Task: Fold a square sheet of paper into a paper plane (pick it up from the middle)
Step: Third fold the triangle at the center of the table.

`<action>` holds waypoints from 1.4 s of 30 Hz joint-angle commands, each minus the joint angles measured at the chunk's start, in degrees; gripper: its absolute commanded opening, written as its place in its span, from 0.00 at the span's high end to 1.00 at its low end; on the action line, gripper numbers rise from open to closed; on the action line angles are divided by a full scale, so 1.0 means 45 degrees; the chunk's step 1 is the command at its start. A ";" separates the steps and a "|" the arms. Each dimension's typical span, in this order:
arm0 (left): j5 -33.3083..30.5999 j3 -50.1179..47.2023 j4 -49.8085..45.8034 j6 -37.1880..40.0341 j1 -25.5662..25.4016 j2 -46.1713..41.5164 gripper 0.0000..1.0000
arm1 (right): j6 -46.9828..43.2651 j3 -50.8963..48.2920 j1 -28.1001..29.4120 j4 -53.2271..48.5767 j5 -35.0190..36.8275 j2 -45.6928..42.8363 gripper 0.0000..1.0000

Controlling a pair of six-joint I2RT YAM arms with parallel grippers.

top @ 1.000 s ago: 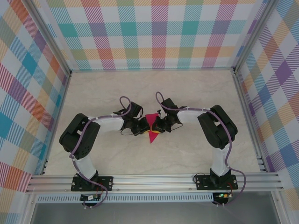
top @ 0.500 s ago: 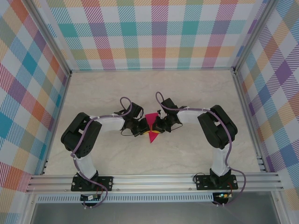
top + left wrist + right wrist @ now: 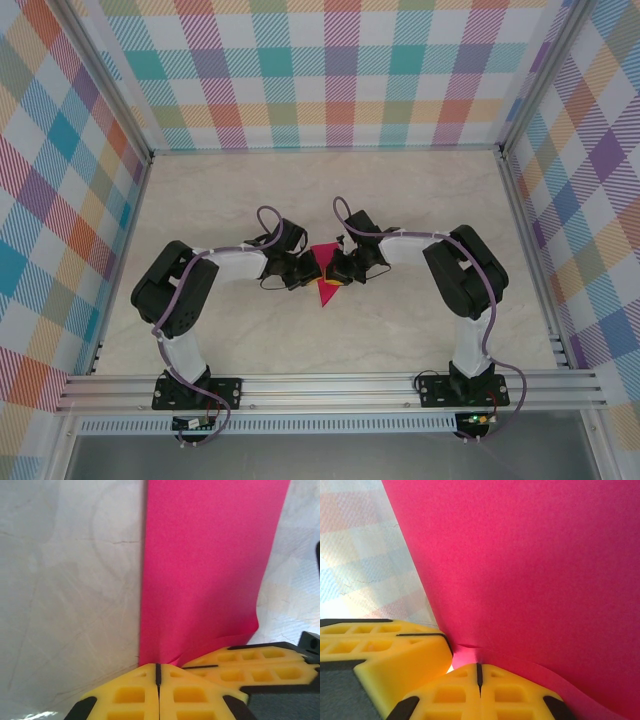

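Top view: pink paper (image 3: pixel 321 290), a triangle pointing toward the arm bases, lies mid-counter (image 3: pixel 420 200) between left tool (image 3: pixel 304 272) and right tool (image 3: pixel 336 274).
Left wrist: left tool (image 3: pixel 158 676) fingers together, clamped on pink paper (image 3: pixel 205 570) edge.
Right wrist: right tool (image 3: pixel 479 677) fingers together, pinching pink paper (image 3: pixel 535 565).

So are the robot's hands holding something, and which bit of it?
Yes, the pink paper. The left gripper and right gripper are each shut on an edge of it, pinching close together near its middle.

I see a marbled table (image 3: pixel 400 200); pastel plaid walls (image 3: pixel 330 70) rise behind and beside it. An aluminium rail (image 3: pixel 330 385) edges its near side.
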 commanded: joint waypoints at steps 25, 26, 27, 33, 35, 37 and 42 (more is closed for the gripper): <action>-0.1006 0.0510 -0.1900 0.0609 -0.0189 0.0607 0.95 | -0.0529 -0.1116 -0.0671 -0.0107 0.0229 -0.1333 0.95; -0.1037 0.0511 -0.1936 0.0594 -0.0189 0.0617 0.95 | -0.0542 -0.1186 -0.0705 -0.0064 0.0256 -0.1243 0.95; -0.1063 0.0520 -0.1960 0.0600 -0.0189 0.0627 0.95 | -0.0520 -0.1225 -0.0746 -0.0033 0.0259 -0.1172 0.95; -0.1303 0.0542 -0.2277 0.0638 -0.0189 0.0642 0.95 | -0.0470 -0.1547 -0.1008 0.0178 0.0491 -0.0790 0.96; -0.1451 0.0551 -0.2434 0.0640 -0.0192 0.0712 0.96 | -0.0486 -0.1660 -0.1099 0.0236 0.0532 -0.0724 0.96; -0.1481 0.0569 -0.2448 0.0628 -0.0189 0.0768 0.96 | -0.0434 -0.1735 -0.1196 0.0336 0.0504 -0.0778 0.96; -0.1458 0.0635 -0.2430 0.0658 -0.0198 0.0822 0.96 | -0.0409 -0.1693 -0.1239 0.0917 -0.0009 -0.1331 0.96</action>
